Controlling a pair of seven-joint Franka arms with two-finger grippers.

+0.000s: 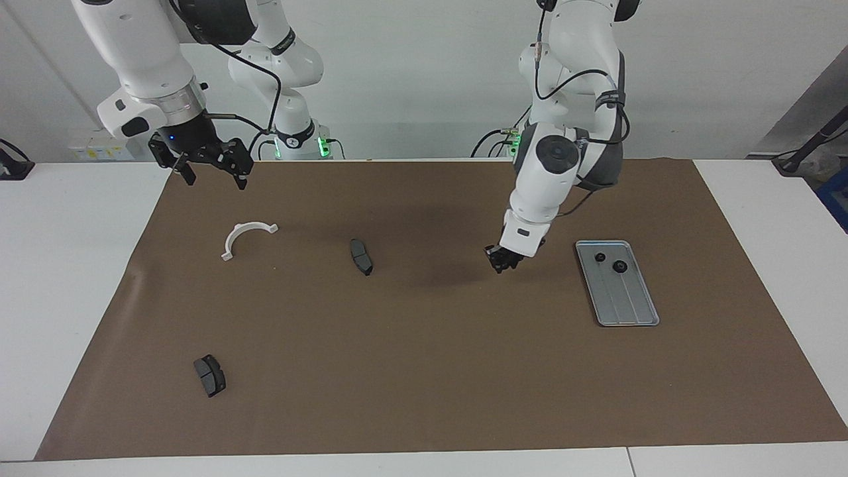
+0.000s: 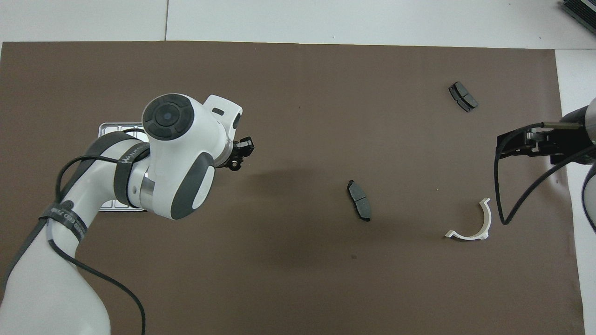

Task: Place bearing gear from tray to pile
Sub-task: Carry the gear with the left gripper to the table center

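You saw the left gripper (image 1: 503, 263) raised over the bare brown mat (image 1: 424, 371), beside the tray (image 1: 626, 301), its fingers pinched on a small black toothed gear (image 2: 235, 164). The tray was a flat silver-grey metal rectangle with rounded corners, a raised rim and lengthwise ridges; two more small black round gears (image 1: 619, 266) sat at its end nearer the robots. Toward the right arm's end lay a white half-ring bracket (image 1: 246, 236) and two dark grey brake pads, one (image 1: 361, 256) near mid-mat, the other (image 1: 209, 375) farthest from the robots. The right gripper (image 1: 212, 165) waited with fingers spread above the mat's edge
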